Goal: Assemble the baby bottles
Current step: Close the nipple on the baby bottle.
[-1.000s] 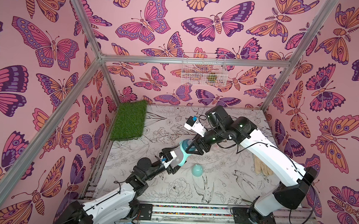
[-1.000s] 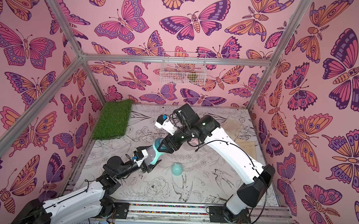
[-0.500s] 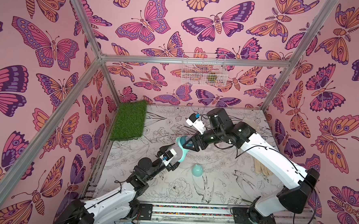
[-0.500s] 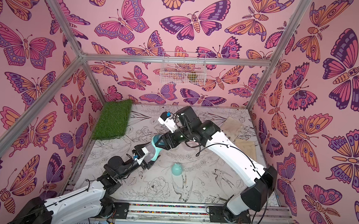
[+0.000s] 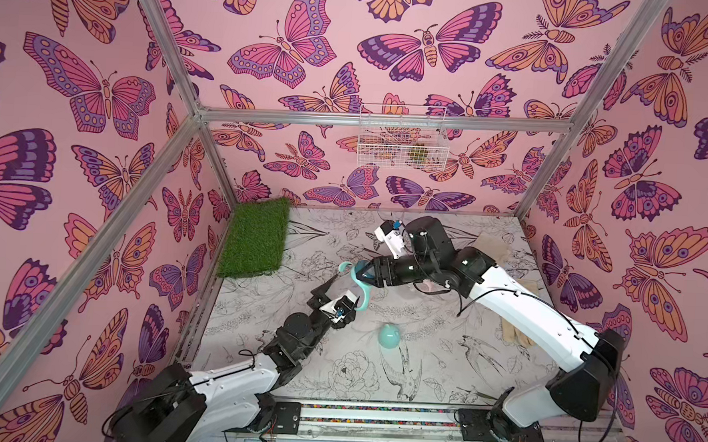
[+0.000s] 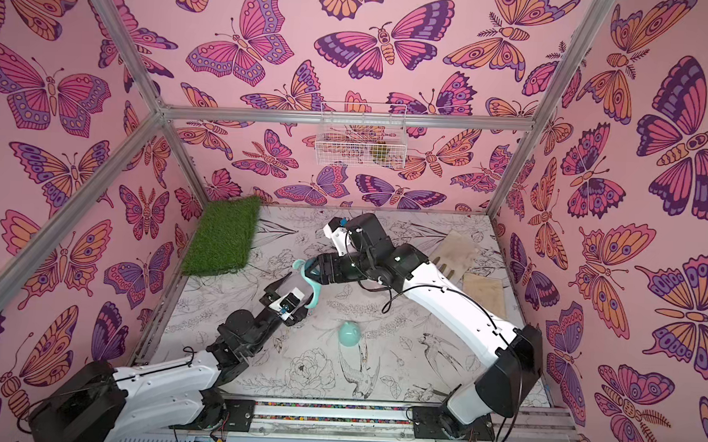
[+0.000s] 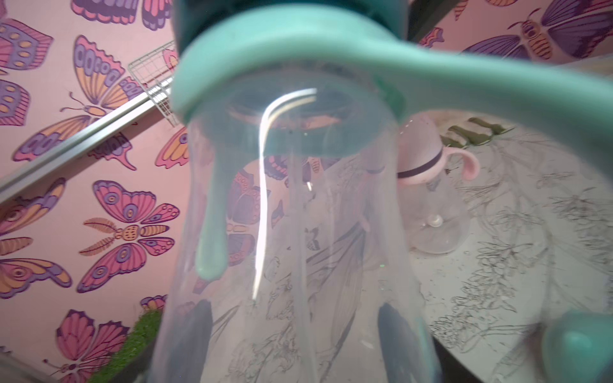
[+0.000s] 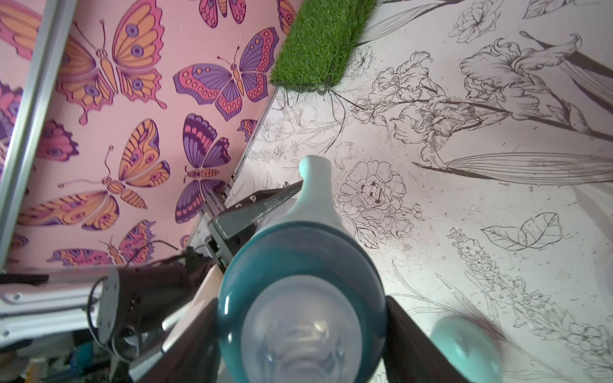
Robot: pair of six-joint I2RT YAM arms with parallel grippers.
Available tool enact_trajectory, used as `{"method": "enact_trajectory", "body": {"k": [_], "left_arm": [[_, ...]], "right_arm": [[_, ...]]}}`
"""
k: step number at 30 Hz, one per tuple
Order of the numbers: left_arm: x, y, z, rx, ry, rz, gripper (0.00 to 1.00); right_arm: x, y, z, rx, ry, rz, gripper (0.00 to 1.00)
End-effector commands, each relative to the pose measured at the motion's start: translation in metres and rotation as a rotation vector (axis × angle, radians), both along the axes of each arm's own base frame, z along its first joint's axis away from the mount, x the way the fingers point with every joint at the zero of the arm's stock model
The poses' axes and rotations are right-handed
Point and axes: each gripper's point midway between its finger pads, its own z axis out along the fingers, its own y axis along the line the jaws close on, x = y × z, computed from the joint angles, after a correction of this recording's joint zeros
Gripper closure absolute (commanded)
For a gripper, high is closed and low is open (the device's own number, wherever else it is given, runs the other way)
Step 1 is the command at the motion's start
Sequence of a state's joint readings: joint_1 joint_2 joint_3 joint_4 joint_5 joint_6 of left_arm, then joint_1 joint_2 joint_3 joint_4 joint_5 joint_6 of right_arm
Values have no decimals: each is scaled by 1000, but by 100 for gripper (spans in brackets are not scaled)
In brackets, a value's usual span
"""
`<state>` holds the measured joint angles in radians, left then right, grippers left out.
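Teal bottle (image 7: 292, 205) tilted, base in L claw (image 5: 343, 291), nipple end in R claw (image 5: 366, 273).

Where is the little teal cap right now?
In both top views the teal cap lies alone on the flower-print table, between the two arms, nearer the front edge than the teal bottle held in the air.

Pink butterfly-print walls (image 5: 101, 92) and aluminium struts (image 5: 287, 116) enclose a flower-sketched floor (image 5: 440, 376) with a grass mat (image 5: 255, 237).
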<state>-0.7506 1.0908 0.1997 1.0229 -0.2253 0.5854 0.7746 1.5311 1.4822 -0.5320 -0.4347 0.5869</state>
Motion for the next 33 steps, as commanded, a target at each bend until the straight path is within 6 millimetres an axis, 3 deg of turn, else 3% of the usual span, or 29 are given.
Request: {"method": "enact_trajectory", "body": {"k": [1,7,14,19,27,33], "left_arm": [[-13,-23,54,23,-237,-53,100],[-15,-26,56,20,-258,-38,100],[-20,-31,60,-58,-200,-98,100],[-27,-38,70,-158,-144,-179,100],[-31,-46,80,-274,-59,-276,100],[-28,-44,84,-367,-15,-313,100]], "right_arm": [[-14,34,13,130,57,6,81],[-7,34,19,155,54,-80,73],[-21,18,47,114,-146,32,32],[-33,3,71,94,-271,92,12],[-54,-24,99,72,-391,151,7],[-63,-46,105,-1,-461,164,7]]}}
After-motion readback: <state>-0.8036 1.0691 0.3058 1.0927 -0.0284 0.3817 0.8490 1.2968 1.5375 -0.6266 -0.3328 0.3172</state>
